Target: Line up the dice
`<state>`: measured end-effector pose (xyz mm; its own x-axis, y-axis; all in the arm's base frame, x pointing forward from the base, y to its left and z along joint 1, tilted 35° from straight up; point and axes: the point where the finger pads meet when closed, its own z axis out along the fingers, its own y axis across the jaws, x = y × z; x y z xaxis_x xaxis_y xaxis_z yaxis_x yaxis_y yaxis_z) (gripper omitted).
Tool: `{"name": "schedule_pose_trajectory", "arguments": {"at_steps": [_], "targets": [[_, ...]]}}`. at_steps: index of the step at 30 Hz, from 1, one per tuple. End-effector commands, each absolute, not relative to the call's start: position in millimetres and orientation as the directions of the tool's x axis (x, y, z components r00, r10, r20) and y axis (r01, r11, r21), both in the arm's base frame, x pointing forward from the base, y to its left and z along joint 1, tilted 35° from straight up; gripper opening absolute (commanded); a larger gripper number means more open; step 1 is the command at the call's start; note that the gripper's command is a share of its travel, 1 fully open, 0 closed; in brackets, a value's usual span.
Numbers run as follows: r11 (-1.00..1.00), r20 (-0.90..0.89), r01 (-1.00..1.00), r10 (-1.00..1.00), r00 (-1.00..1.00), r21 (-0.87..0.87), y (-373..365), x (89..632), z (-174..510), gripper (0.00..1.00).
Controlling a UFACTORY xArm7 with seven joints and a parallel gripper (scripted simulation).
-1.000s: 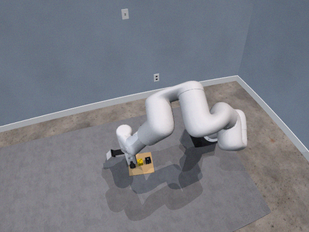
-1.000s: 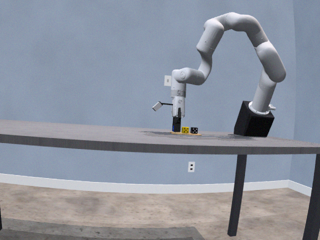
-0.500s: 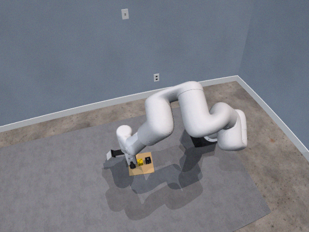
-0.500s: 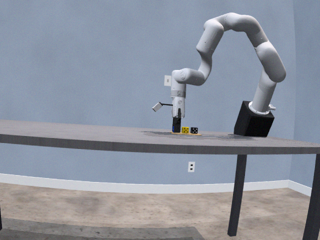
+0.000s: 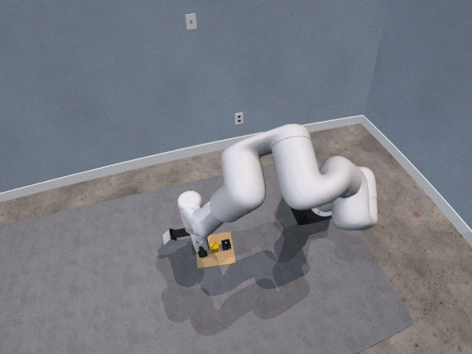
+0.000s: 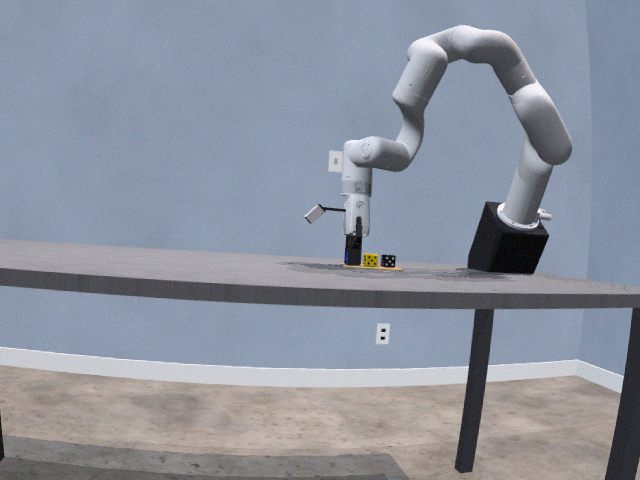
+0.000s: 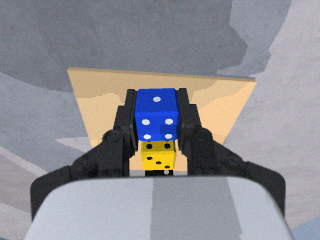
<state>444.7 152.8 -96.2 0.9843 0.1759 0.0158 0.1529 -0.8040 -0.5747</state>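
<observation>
The grey counter (image 6: pixel 155 268) carries everything here: the arm's black pedestal (image 6: pixel 483 248) at one end and, out in front of it, the tan mat (image 5: pixel 225 259) lying flat. The white arm (image 6: pixel 413 93) arches over and comes straight down at the mat's far end, the end away from the pedestal.

The step in hand looks like the last placement. The black die (image 5: pixel 226 244) sits on the mat nearest the pedestal, the yellow die (image 5: pixel 214 247) stands just beside it, farther out, and the hand (image 7: pixel 157 131) is clenched on the blue die (image 7: pixel 156 112), one dark finger (image 7: pixel 126 120) on each side face. From the exterior view the blue die is low, at or just above the mat's surface, but I cannot tell whether it touches. In the wrist view it lines up with the yellow die behind it, so the three seem to run outward from the base in a fairly straight row. The pips on the blue and yellow dice are clearly visible in the wrist view.

The next move, as I judge it, calls for settling the blue die flat on the mat, still inside its far edge, then spreading the fingers without twisting it and lifting straight up so nothing gets nudged.

No containers are in view; the mat is the only thing bearing objects, with two dice resting on it and the third held over it.
</observation>
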Motion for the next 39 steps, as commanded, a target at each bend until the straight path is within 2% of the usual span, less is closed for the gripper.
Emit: {"name": "schedule_pose_trajectory", "arguments": {"at_steps": [1, 21, 22, 26, 27, 29, 30, 32, 33, 35, 36, 39], "targets": [[-0.805, 0.019, 0.153, 0.173, 0.985, -0.573, 151.2, 446.6, -95.3, 0.27], [-0.805, 0.019, 0.153, 0.173, 0.985, -0.573, 151.2, 446.6, -95.3, 0.27], [-0.805, 0.019, 0.153, 0.173, 0.985, -0.573, 151.2, 446.6, -95.3, 0.31], [-0.805, 0.019, 0.153, 0.173, 0.985, -0.573, 151.2, 446.6, -95.3, 0.31], [-0.805, 0.019, 0.153, 0.173, 0.985, -0.573, 151.2, 446.6, -95.3, 0.35], [-0.805, 0.019, 0.153, 0.173, 0.985, -0.573, 151.2, 446.6, -95.3, 0.35], [-0.805, 0.019, 0.153, 0.173, 0.985, -0.573, 151.2, 446.6, -95.3, 0.39], [-0.805, 0.019, 0.153, 0.173, 0.985, -0.573, 151.2, 446.6, -95.3, 0.39], [-0.805, 0.019, 0.153, 0.173, 0.985, -0.573, 151.2, 446.6, -95.3, 0.43], [-0.805, 0.019, 0.153, 0.173, 0.985, -0.573, 151.2, 446.6, -95.3, 0.43], [-0.805, 0.019, 0.153, 0.173, 0.985, -0.573, 151.2, 446.6, -95.3, 0.47], [-0.805, 0.019, 0.153, 0.173, 0.985, -0.573, 151.2, 446.6, -95.3, 0.47]]}}
